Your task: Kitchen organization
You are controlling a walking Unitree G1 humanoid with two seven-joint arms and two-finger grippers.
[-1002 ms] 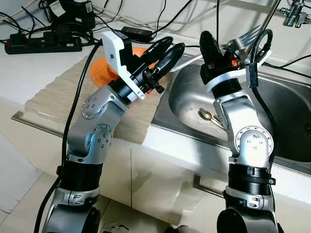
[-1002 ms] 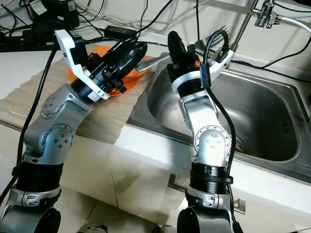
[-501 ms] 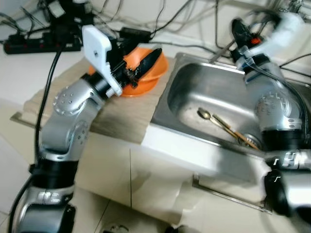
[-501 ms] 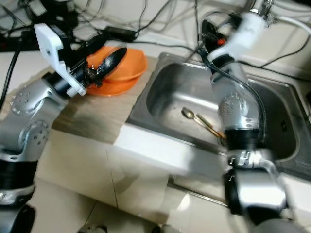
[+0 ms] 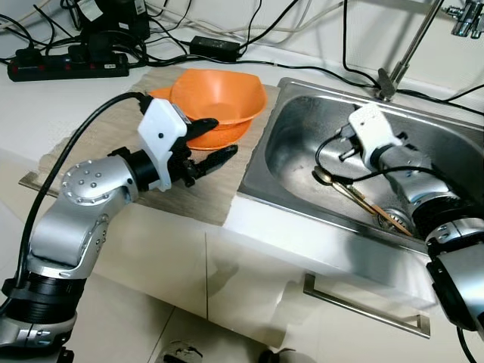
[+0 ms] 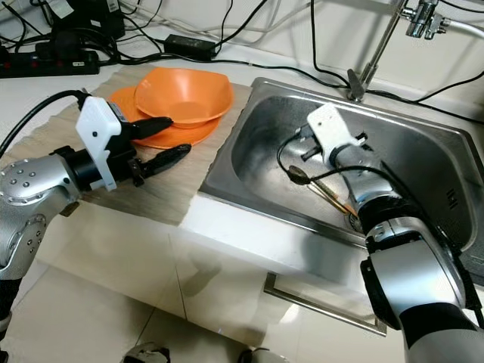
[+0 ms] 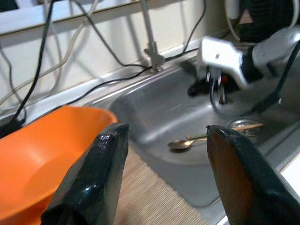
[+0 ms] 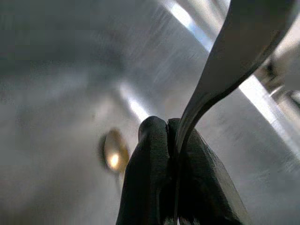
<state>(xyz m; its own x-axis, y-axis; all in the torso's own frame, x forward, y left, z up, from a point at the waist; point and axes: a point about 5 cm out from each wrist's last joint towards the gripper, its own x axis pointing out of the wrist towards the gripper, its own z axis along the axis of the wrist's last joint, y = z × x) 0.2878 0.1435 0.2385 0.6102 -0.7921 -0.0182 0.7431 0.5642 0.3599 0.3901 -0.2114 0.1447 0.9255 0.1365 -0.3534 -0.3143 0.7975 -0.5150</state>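
In the eye views, the right tool (image 5: 351, 139) has swung down from above the rim into the steel sink (image 5: 446, 159), carrying the fork it gripped a second ago toward the gold spoon (image 5: 324, 178) and one wooden-handled utensil (image 5: 370, 209) by the drain, while the left tool (image 5: 214, 142) has drawn back over the desk (image 5: 45, 113) beside one orange bowl (image 5: 218, 104) on one orange plate (image 6: 155, 137). The left wrist view shows its fingers (image 7: 93, 180) spread wide and empty; the right wrist view shows fingers (image 8: 154, 187) pinched shut on one silver fork handle (image 8: 220, 70), suggesting the cutlery is being gathered in the sink.

orange bowl (image 5: 218, 107); steel-grey sink (image 5: 302, 121); beige ribbed mat (image 5: 189, 198).
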